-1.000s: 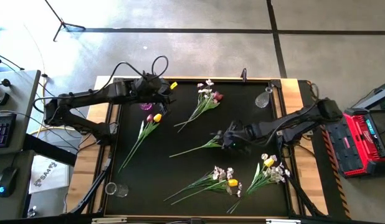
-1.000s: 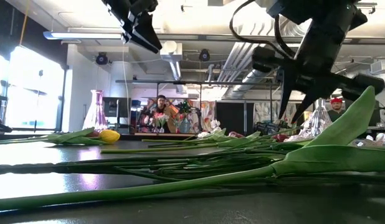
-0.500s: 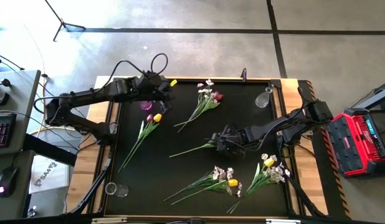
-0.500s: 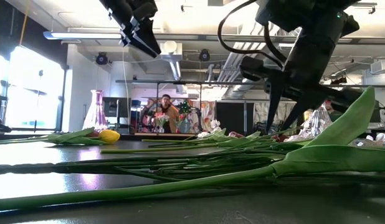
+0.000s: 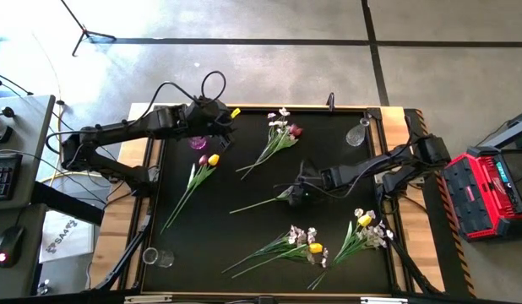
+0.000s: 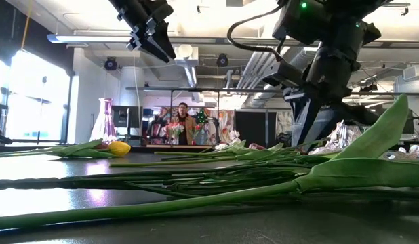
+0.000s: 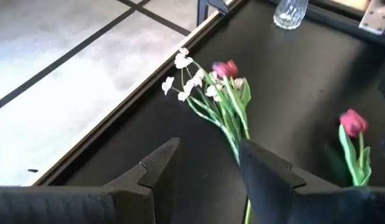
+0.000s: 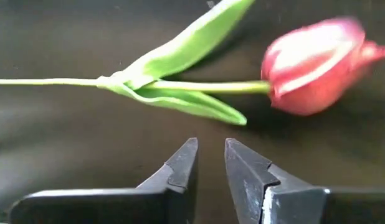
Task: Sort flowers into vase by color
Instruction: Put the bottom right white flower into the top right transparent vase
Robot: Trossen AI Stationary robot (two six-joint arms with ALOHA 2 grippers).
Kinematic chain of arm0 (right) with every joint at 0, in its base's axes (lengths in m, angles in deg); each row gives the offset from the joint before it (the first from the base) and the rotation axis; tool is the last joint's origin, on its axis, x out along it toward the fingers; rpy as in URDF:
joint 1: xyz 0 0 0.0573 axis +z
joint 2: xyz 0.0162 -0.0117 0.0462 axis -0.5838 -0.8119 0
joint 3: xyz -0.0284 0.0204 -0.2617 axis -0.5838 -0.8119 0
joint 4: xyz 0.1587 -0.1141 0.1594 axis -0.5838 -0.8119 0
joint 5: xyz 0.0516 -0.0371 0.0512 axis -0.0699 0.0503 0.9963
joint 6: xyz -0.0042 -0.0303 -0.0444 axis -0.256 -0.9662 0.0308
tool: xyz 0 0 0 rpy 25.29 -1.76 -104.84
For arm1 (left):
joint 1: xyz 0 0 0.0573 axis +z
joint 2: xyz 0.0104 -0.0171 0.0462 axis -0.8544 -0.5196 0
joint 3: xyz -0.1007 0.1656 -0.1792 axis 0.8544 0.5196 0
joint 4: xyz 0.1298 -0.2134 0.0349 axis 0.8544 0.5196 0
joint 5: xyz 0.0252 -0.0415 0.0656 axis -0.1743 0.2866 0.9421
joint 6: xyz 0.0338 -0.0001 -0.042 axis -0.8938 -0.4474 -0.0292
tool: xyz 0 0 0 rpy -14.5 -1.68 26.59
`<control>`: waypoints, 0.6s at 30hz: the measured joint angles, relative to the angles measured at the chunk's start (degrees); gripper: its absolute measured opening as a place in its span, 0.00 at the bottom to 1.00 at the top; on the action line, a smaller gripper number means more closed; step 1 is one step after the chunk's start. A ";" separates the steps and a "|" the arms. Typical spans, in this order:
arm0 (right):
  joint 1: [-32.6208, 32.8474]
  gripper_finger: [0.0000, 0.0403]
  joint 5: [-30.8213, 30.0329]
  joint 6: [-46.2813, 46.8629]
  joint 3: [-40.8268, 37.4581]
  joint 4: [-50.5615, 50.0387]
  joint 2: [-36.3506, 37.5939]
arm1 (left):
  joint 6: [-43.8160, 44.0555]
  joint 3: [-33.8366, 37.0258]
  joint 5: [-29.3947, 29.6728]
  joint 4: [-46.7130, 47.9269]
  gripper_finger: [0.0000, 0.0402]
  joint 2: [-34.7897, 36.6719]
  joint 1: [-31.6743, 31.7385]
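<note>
A dark red tulip [image 8: 314, 65] lies on the black table at mid-table, its stem [image 5: 257, 203] pointing toward the near left. My right gripper [image 5: 296, 192] hovers just over it, pointing down; its fingers [image 8: 210, 155] are empty, with a narrow gap, beside the leaves [image 8: 180, 96]. My left gripper [image 5: 223, 131] is open and empty [image 7: 208, 165], held high at the far left above a purple vase [image 5: 198, 143]. A yellow tulip [image 5: 213, 160] lies near that vase. A bunch of white sprays with a red tulip [image 5: 280, 133] lies at the far middle.
Two bunches with yellow tulips and white sprays lie near the front edge [image 5: 301, 243] [image 5: 367, 228]. A clear glass vase [image 5: 358, 133] stands at the far right, another clear glass [image 5: 158, 256] at the near left corner. A small yellow thing [image 5: 235, 112] sits at the far edge.
My right gripper has gone a little toward the table's left, along the red tulip at mid-table. The tulip lies where it was.
</note>
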 joint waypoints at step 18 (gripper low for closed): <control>0.90 0.17 2.52 -15.33 -0.04 -5.44 0.00 | -3.76 0.00 1.99 -11.61 0.38 -0.11 -4.45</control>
